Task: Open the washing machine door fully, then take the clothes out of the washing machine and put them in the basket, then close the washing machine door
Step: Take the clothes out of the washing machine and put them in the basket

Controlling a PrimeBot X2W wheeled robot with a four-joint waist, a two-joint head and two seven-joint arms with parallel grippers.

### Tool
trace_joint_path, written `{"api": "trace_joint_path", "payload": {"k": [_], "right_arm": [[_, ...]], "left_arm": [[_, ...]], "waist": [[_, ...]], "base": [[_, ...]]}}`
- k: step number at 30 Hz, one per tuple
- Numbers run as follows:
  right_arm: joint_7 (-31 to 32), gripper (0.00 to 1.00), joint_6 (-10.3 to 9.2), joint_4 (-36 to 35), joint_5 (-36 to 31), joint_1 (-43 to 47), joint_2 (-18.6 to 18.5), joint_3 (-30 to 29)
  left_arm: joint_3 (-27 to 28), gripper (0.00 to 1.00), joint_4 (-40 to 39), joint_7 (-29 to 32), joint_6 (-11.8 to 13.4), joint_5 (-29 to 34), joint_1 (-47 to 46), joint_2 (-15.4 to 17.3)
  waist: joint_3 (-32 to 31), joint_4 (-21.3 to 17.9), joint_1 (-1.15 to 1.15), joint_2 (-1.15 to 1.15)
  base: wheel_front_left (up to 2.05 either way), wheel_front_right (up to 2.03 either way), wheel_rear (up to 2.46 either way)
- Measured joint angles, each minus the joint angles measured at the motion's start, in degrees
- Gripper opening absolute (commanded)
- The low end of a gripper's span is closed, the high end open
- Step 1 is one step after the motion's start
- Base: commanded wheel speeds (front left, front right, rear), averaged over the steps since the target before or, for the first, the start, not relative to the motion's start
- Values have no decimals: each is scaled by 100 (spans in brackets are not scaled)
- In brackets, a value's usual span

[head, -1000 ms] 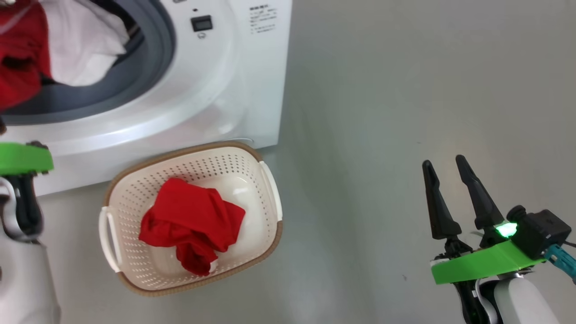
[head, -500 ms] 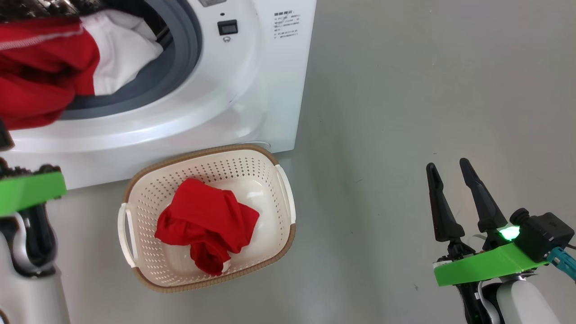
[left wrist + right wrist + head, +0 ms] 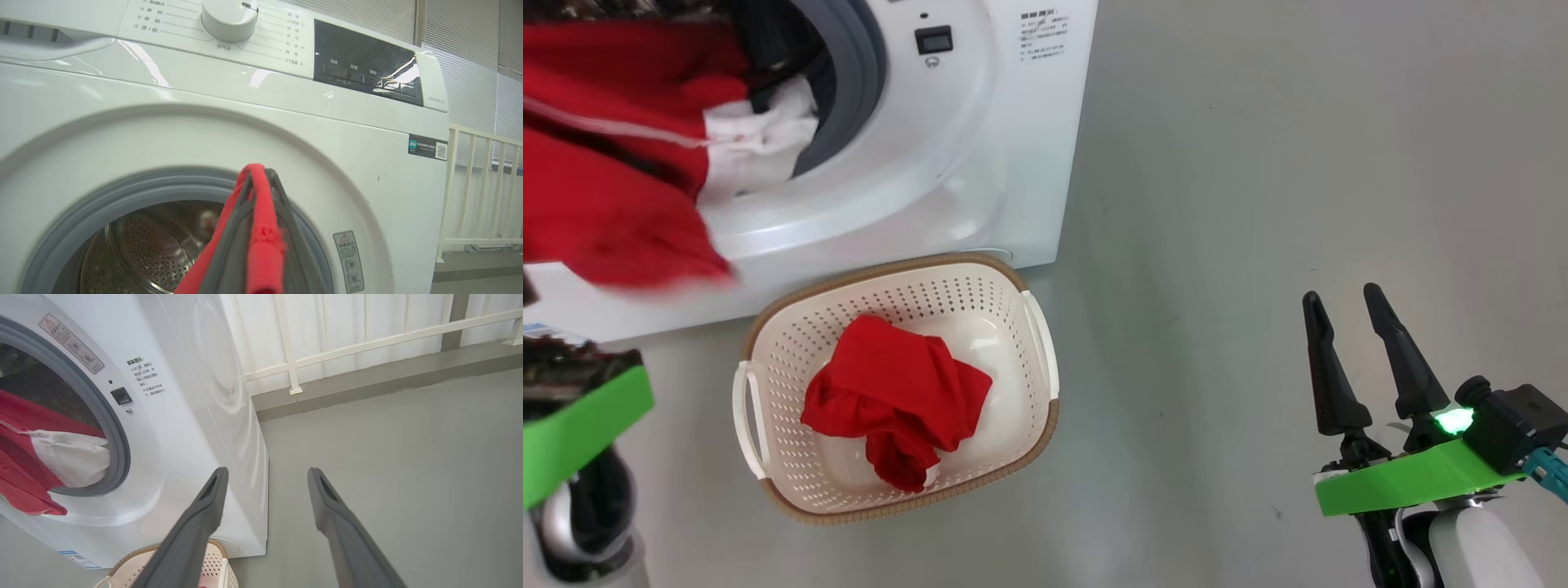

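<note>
The white washing machine (image 3: 947, 163) stands at the upper left, and its door is out of view. A red garment with a white panel (image 3: 613, 188) hangs out of the drum opening, blurred, over the machine's front. In the left wrist view my left gripper (image 3: 259, 173) is shut on a strip of that red fabric (image 3: 263, 237), in front of the grey gasket and steel drum (image 3: 143, 245). The cream basket (image 3: 882, 273) sits on the floor before the machine and holds another red garment (image 3: 894, 400). Far to the right, my right gripper (image 3: 1342, 294) stands open and holds nothing.
The floor around the basket is bare grey concrete (image 3: 1258, 163). A white railing (image 3: 294, 355) runs behind the machine along the wall. In the right wrist view the open fingers (image 3: 204, 514) frame the machine's side (image 3: 229, 396) and the basket's edge (image 3: 218, 565).
The red and white garment has come further out of the drum, down over the machine's front. The camera shifted slightly. The right gripper has stayed put.
</note>
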Motion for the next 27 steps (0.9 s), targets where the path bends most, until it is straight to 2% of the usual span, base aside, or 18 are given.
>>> {"api": "trace_joint_path", "payload": {"k": [3, 6, 18, 27], "right_arm": [[0, 100, 0, -16, 0, -2, 0, -31], [0, 100, 0, -15, 9, -5, 0, -32], [0, 100, 0, -15, 57, -36, 0, 55], [0, 100, 0, -43, 97, -153, 0, 122]], "left_arm": [[-86, 0, -268, -7, 0, 1, 77, -30], [-231, 0, -179, -7, -1, 3, 253, -53], [-390, 0, 1022, -5, -1, 1, 437, -64], [-492, 0, 2469, -4, -1, 63, 433, -64]], "waist": [[49, 13, 0, 0], [92, 30, 0, 0], [294, -34, 0, 0], [555, -167, 0, 0]], "base": [[0, 0, 0], [0, 0, 0], [0, 0, 0], [0, 0, 0]]}}
